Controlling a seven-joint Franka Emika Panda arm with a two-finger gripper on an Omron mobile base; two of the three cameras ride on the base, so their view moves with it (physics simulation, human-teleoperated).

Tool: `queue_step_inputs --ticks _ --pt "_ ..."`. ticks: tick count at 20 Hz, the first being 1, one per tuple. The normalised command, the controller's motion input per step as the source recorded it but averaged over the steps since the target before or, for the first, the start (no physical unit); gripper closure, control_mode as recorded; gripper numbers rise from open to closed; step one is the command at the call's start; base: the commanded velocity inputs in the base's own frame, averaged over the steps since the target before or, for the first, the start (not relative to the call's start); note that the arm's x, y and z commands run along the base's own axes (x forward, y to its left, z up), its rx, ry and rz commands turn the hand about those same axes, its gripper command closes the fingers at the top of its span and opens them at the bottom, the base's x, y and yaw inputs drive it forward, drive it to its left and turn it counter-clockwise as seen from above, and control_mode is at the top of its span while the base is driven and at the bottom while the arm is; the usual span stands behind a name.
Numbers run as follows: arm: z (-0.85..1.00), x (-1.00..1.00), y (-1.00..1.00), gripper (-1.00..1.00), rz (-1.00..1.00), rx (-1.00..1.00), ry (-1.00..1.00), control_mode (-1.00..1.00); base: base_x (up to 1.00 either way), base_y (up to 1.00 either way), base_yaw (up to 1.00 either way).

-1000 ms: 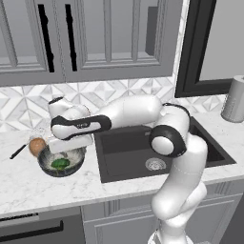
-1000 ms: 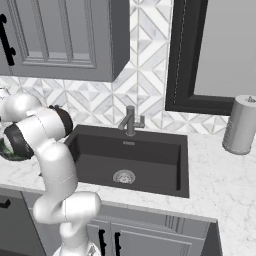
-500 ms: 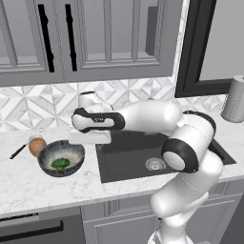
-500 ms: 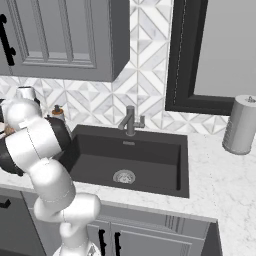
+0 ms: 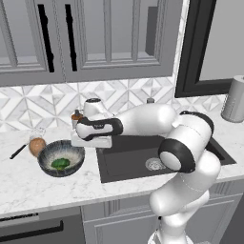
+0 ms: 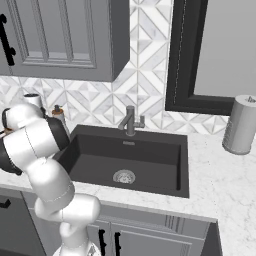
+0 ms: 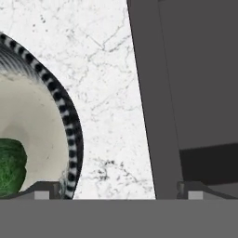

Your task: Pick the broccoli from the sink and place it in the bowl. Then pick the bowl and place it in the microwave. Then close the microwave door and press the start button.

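The broccoli (image 5: 60, 163) lies inside the striped bowl (image 5: 50, 153), which stands on the marble counter left of the sink (image 5: 138, 159). My gripper (image 5: 90, 142) hangs open and empty just right of the bowl, over the strip of counter between bowl and basin. In the hand view the bowl's rim (image 7: 70, 125) curves along the left with the broccoli (image 7: 8, 167) at its bottom, the sink (image 7: 195, 69) fills the right, and the gripper (image 7: 118, 191) has its tips far apart. The microwave and its door are out of view.
A round brown-orange item (image 5: 36, 145) with a black handle lies left of the bowl. A small bottle (image 5: 76, 116) stands behind my hand at the backsplash. The faucet (image 6: 130, 120) rises behind the basin, and a paper towel roll (image 6: 241, 125) stands far right.
My hand has drawn back from above the bowl toward the right, to the sink's left edge. The broccoli stays in the bowl.
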Motion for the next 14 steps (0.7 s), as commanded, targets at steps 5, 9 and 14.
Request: queue_step_inputs --ticks 5,9,14 --pt "0.0 0.05 0.24 -1.0 0.0 0.0 -0.01 -1.0 0.0 0.0 0.0" --pt "-0.19 0.0 0.03 -1.0 0.0 0.0 0.0 -1.0 0.0 0.0 0.0" --pt "-0.25 0.02 0.0 -1.0 0.0 0.0 0.0 -1.0 0.0 0.0 0.0"
